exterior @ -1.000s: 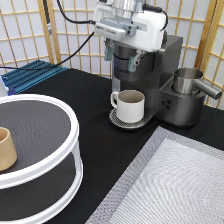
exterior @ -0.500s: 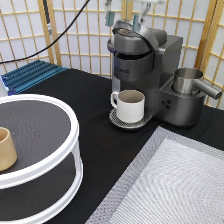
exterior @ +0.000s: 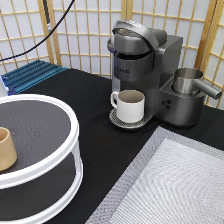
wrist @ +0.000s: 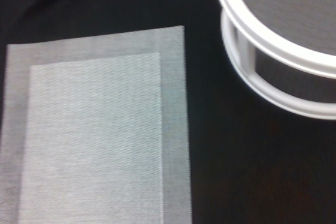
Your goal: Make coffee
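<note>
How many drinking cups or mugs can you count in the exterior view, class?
2. The white mug stands on the coffee machine's drip tray; the tan cup sits on the round white stand at the exterior view's left. Others may be hidden.

The coffee maker (exterior: 145,65) looks like dark grey plastic with a soft sheen, its closed lid glossier and silvery. Beside it, the metal jug (exterior: 189,81) is brushed and shiny. The mug (exterior: 131,105) has a smooth, matt cream glaze. The table (exterior: 100,145) is covered in matt black cloth. The placemat (wrist: 97,135) is grey woven fabric, finely textured. The round stand (exterior: 55,165) has glossy white plastic rims and dark mesh shelves. The tan cup (exterior: 7,149) looks matt.
</note>
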